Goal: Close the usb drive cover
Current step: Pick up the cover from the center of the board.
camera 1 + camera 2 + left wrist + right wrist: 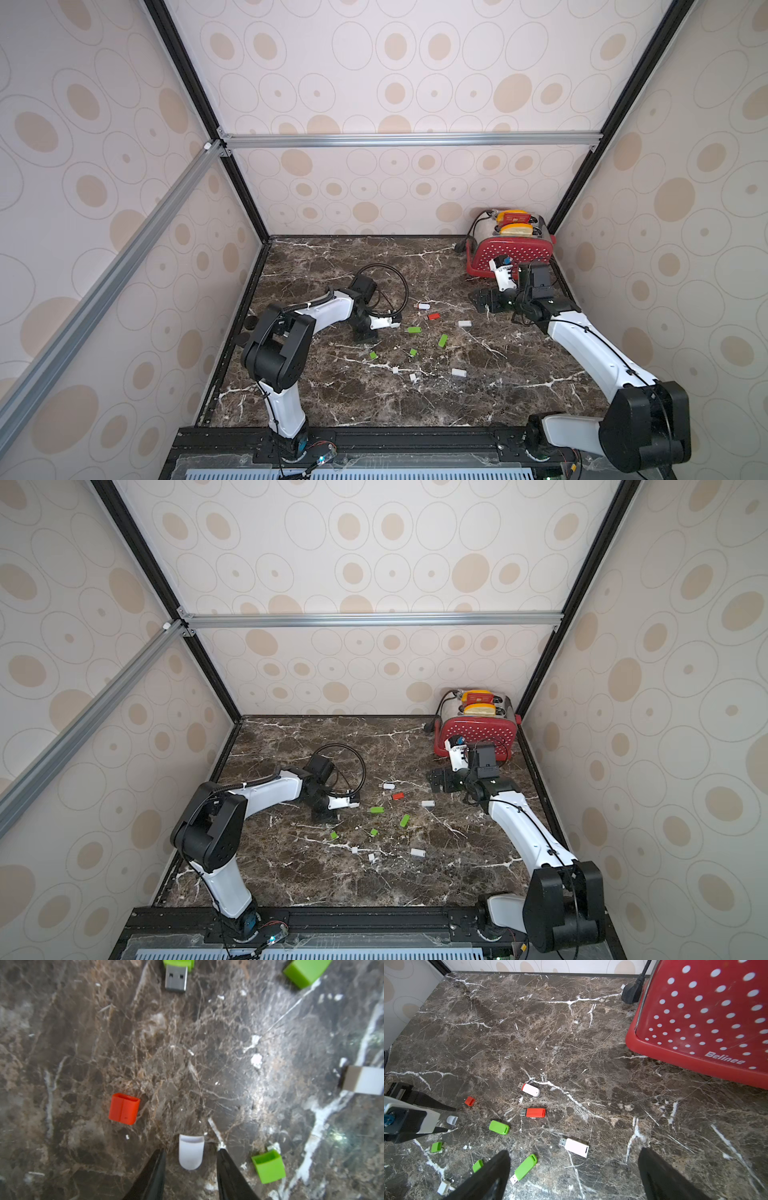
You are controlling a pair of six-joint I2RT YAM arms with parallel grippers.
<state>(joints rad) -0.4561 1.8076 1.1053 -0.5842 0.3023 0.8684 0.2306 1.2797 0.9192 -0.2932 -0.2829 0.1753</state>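
Note:
A white round-ended cap [190,1154] lies on the marble between my left gripper's [191,1150] black fingers, with a gap on each side, so the gripper is open and touches nothing. The right wrist view shows this cap [452,1119] too. Its likely match, a white round drive [531,1089] with bare plug, lies further right [423,306]. A red cap [124,1109] sits beside the left gripper. An uncapped red drive [535,1112] lies nearby. My right gripper [575,1152] hangs wide open and empty above a white flat drive [576,1147].
Two green drives [499,1127] [526,1166], two green caps [436,1147] [478,1165] and two small white caps [443,1187] are scattered mid-table. A red dotted toaster [513,249] with its plug [631,991] stands at the back right, close behind the right arm.

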